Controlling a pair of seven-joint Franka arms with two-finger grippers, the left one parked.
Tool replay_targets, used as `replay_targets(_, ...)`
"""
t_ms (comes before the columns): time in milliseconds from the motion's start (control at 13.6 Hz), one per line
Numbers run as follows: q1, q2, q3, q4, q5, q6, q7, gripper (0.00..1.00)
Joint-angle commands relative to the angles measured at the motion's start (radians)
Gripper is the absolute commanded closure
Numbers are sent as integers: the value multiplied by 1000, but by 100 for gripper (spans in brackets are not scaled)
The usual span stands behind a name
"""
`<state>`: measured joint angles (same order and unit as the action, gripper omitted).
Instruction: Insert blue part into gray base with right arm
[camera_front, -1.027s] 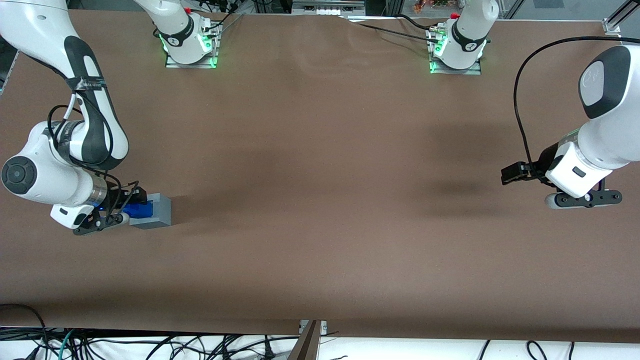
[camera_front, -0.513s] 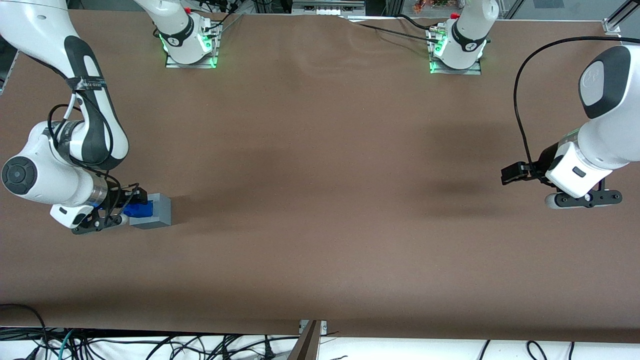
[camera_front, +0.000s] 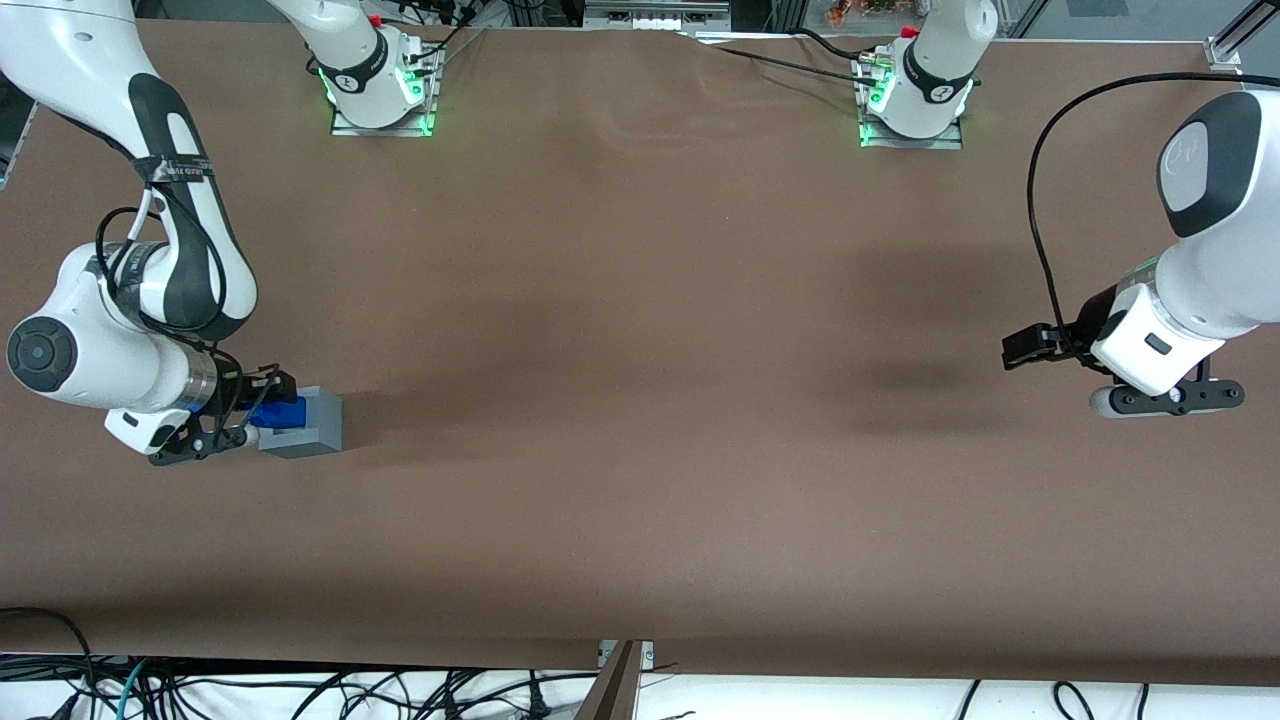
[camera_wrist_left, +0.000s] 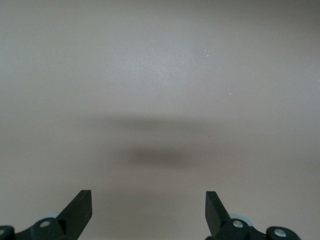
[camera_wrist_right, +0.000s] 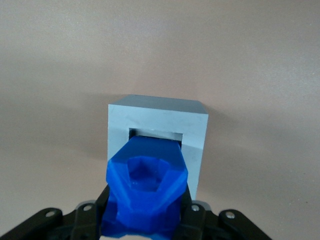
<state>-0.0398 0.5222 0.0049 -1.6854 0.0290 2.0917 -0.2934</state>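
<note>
Blue part (camera_wrist_right: 145, 192) sits between the gripper (camera_wrist_right: 146, 220) fingers, jaws closed on its sides. In the wrist view its lower end is at the mouth of the square recess in the base (camera_wrist_right: 195, 145); a sliver of the recess shows past it, so it is not fully in. How deep it goes, cannot tell. Its top face has a hollow many-sided socket.

In the front view the part (camera_front: 277, 412) overlaps the base (camera_front: 318, 422) on the side toward the right arm (camera_front: 110, 345), with the gripper (camera_front: 240, 412) right beside the base. Base rests flat on the table (camera_front: 640, 400), near the working arm's end and well apart from the two arm mounts (camera_front: 380, 95), which stand farther from the front camera than the base and glow green.

No readable writing on part or base. A black band with small print wraps the right arm's upper link, illegible.

The table is covered in plain brown matte sheet, slightly wrinkled near the mounts, with soft shadows across the middle. Nearer the camera than the base, past the table edge, loose black cables (camera_front: 300, 690) lie on a white floor. A metal post (camera_front: 612, 680) stands at the table's edge midway along.
</note>
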Motion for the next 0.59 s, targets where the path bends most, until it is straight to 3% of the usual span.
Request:
replay_targets(0, -8, 16, 3, 9, -9, 16, -21, 56)
replay_targets(513, -5, 41, 3, 19, -31, 62, -6, 55)
